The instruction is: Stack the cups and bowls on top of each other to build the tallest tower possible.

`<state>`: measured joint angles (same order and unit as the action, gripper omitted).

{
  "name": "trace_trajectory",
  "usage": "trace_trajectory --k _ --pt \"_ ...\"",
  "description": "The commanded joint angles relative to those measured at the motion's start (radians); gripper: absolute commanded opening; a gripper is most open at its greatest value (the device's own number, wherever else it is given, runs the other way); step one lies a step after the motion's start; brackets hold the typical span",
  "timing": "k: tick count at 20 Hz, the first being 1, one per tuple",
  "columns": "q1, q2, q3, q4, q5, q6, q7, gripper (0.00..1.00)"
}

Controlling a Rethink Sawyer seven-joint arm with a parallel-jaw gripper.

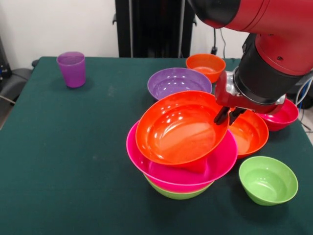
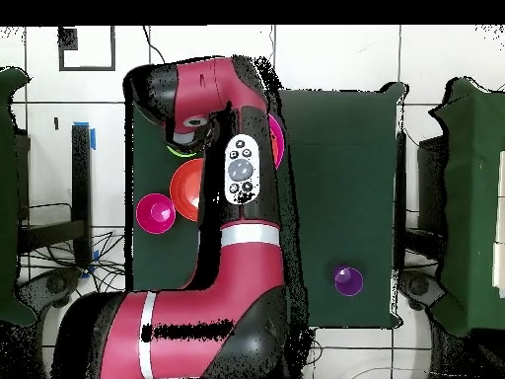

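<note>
My gripper [image 1: 227,116] is shut on the right rim of a wide orange bowl [image 1: 176,128], which sits tilted on the tower. Below it lie a wide hot pink bowl [image 1: 215,164] and, lowest, a lime green bowl [image 1: 177,193]. A red piece [image 1: 194,166] shows inside the pink bowl under the orange one. The purple cup [image 1: 71,68] [image 2: 346,280] stands alone at the far left. Loose bowls lie around: purple [image 1: 179,82], small orange [image 1: 206,66], another orange [image 1: 250,133], red-pink [image 1: 282,115] and small lime green [image 1: 268,179]. In the overhead view the arm hides the gripper and the tower.
The dark green table [image 1: 73,156] holds everything. In the overhead view the red arm [image 2: 237,197] covers the middle; beside it show a pink bowl [image 2: 156,212] and an orange bowl [image 2: 184,186]. Cables hang at the table's right edge [image 1: 305,98].
</note>
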<state>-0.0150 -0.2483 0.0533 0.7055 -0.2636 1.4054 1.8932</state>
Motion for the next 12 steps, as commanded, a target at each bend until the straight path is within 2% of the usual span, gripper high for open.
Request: trace_trajectory --k 1,5,6,12 --pt "-0.021 -0.036 0.029 0.116 0.009 -0.083 0.032 0.00" --pt "-0.025 -0.049 0.033 0.147 0.021 -0.089 0.025 0.00" --pt "-0.025 -0.050 0.032 0.151 0.024 -0.076 0.011 1.00" --pt "-0.021 -0.060 0.025 0.167 0.016 -0.100 0.016 1.00"
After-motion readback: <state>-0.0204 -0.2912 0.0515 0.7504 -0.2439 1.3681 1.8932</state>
